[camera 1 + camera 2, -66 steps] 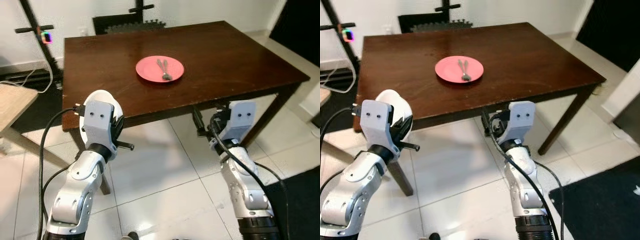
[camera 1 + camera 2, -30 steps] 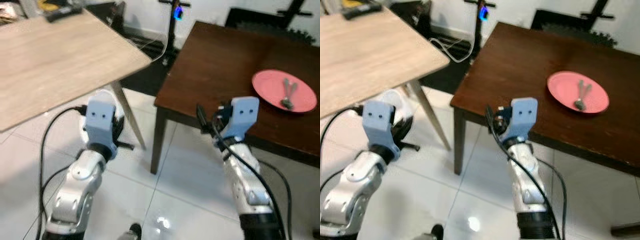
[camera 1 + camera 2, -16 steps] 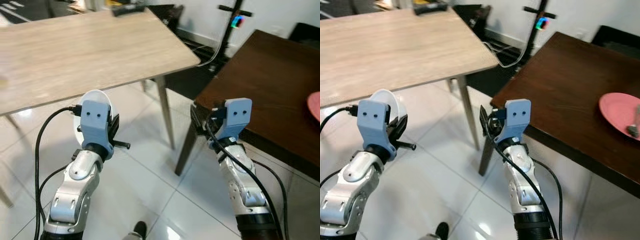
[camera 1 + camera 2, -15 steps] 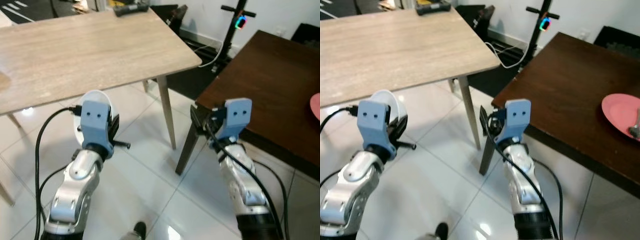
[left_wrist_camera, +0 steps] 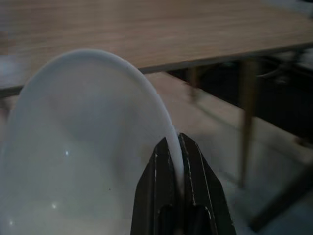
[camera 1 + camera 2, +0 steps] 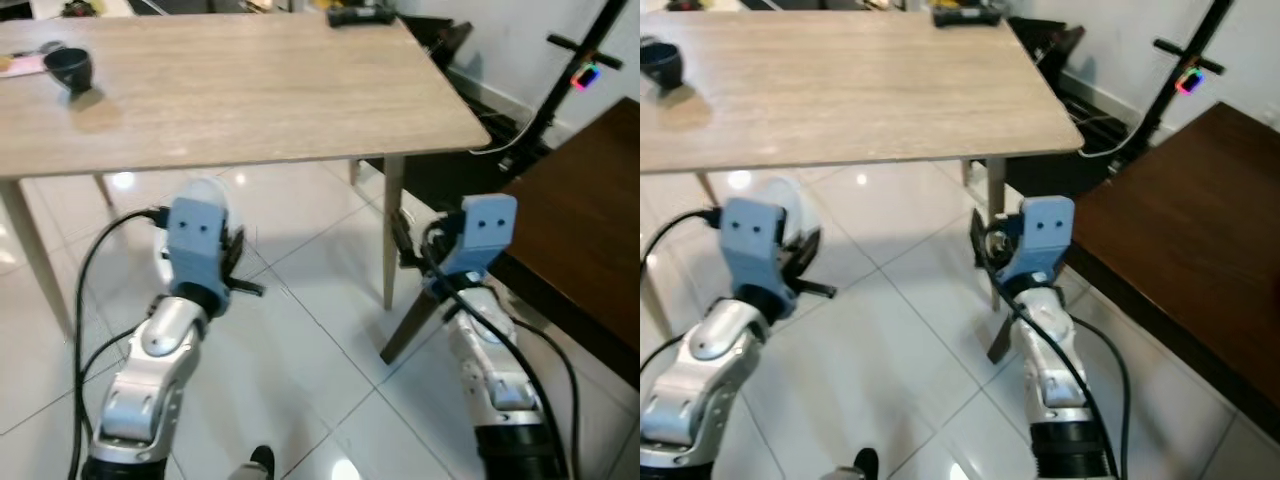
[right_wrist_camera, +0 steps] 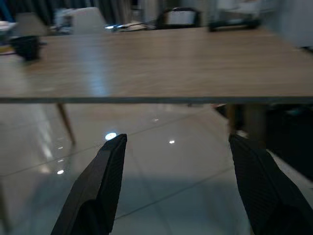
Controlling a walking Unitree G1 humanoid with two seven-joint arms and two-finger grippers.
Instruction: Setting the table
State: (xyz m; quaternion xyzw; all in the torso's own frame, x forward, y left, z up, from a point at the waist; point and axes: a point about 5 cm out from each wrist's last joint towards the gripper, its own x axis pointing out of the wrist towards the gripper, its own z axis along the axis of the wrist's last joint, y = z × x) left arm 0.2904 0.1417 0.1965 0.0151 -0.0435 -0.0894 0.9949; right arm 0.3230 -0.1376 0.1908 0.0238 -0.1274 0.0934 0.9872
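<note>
Currently left gripper (image 5: pixel 178 161) jaws clamped on rim of white plate (image 5: pixel 83 147), held on edge below the light wooden table (image 6: pixel 250 90); right gripper (image 7: pixel 178 181) jaws apart, empty; plate likely rigid, smooth, breakable, so rim pinch risks slipping.

Left pincer (image 5: pixel 179 161) clamped, right pincer (image 7: pixel 178 181) agape.

light wood table (image 6: pixel 250 90), white tiled floor (image 6: pixel 310 340)
</note>
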